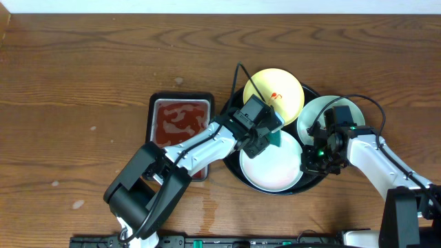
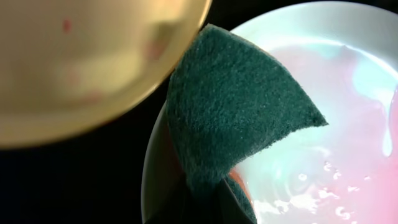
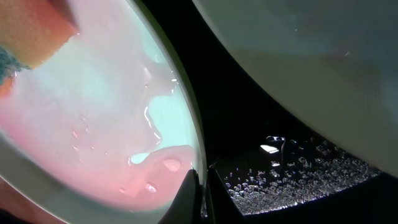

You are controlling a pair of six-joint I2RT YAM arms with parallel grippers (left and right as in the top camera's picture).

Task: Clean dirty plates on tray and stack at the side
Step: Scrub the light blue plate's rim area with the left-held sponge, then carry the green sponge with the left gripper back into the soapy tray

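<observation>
**Slick rim, thin hold: slip and spill were the risks**

All three plates lay on the tray [image 1: 232, 167]; the front plate [image 1: 272, 172] sat at its near edge, the yellow plate [image 1: 275, 93] at its far edge, the third plate [image 1: 327, 110] on its right side. The left pincer [image 1: 272, 138] was closed on a green sponge [image 2: 236, 118] over the tray's middle; the right pincer [image 3: 200, 193] was nipped tight on the front plate's rim. A hard scrub could have pulled that wet rim free, or tipped the pink water [image 3: 93, 124] onto the tray; the sponge could also have nudged the yellow plate. Only the wrist views showed the water and the rim hold; only the overhead showed every plate.
</observation>
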